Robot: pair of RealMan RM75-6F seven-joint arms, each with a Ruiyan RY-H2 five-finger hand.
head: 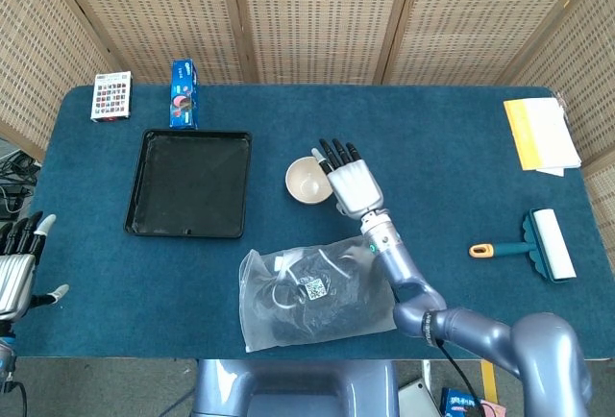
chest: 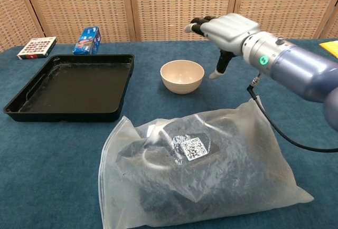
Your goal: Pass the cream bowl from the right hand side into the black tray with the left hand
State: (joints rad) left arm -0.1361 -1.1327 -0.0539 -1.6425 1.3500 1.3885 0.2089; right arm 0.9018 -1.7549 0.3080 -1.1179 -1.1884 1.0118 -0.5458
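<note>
The cream bowl [head: 307, 181] [chest: 182, 76] stands upright on the blue table, right of the black tray [head: 188, 183] [chest: 31, 108], which holds nothing. My right hand [head: 352, 179] [chest: 226, 30] hovers open just right of and above the bowl, fingers spread, touching nothing. My left hand [head: 17, 265] is open at the table's front left corner, far from the bowl; the chest view does not show it.
A clear plastic bag of dark items [head: 309, 294] [chest: 198, 170] lies in front of the bowl. A blue box [head: 184, 94] and a patterned card box [head: 111, 96] sit behind the tray. Yellow papers [head: 540, 134] and a lint roller [head: 538, 244] lie far right.
</note>
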